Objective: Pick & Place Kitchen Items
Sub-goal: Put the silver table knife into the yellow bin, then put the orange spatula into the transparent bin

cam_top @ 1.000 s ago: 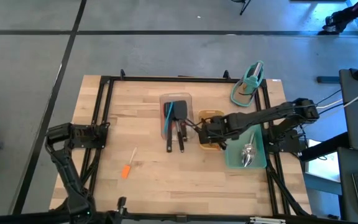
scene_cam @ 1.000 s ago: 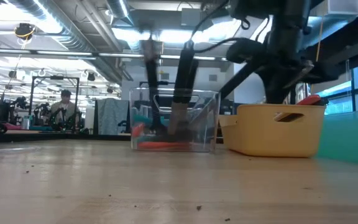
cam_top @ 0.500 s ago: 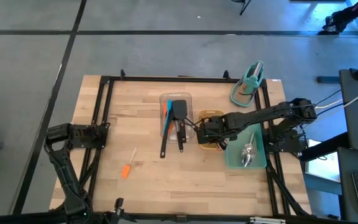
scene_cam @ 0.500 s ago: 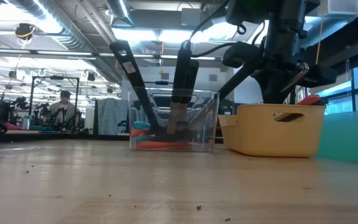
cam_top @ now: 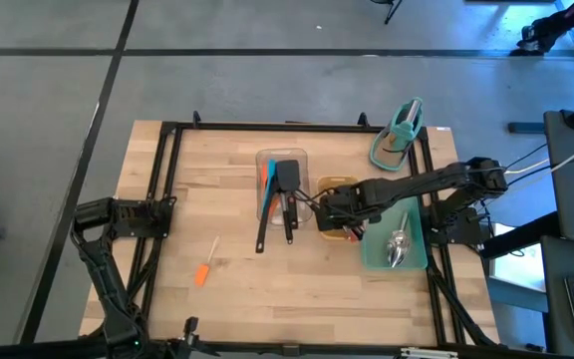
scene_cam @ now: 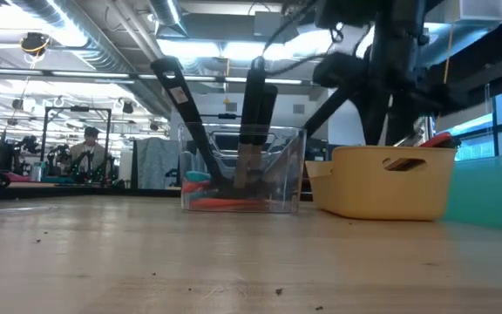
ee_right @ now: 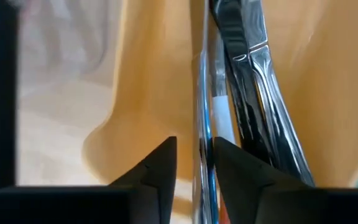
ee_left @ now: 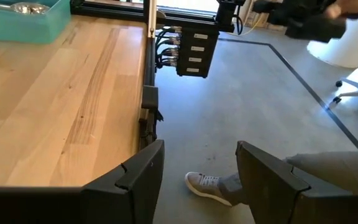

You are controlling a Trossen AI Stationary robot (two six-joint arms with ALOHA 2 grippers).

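The kitchen items are distributed over 4 locations. A black turner and other black-handled utensils stand with their heads in the clear tray (cam_top: 302,157) at the table's centre, handles projecting over its rim toward 6 o'clock; in the low view the handles (scene_cam: 255,113) lean upward out of the tray, with a blue spatula (cam_top: 270,179) and an orange item (scene_cam: 225,204) lying inside it. Black-handled tongs (ee_right: 247,81) with shiny steel arms lie in the yellow tray (cam_top: 324,183), which sits just beside the clear tray at its 3 o'clock side. A steel spoon rests in the teal tray (cam_top: 371,255) at 3 o'clock of the yellow tray. An orange-tipped utensil (cam_top: 205,265) lies alone on the table (cam_top: 217,199), well apart at 8 o'clock of the clear tray. The right end effector (cam_top: 331,210) hangs over the yellow tray; in its wrist view the 2 fingers (ee_right: 160,163) stand slightly spread on either side of a steel tong arm, and contact cannot be determined. The left end effector (ee_left: 194,177) waits at the table's 7 o'clock edge, fingers spread and holding nothing. A teal stand-like object (cam_top: 397,135) occupies the 1 o'clock corner.
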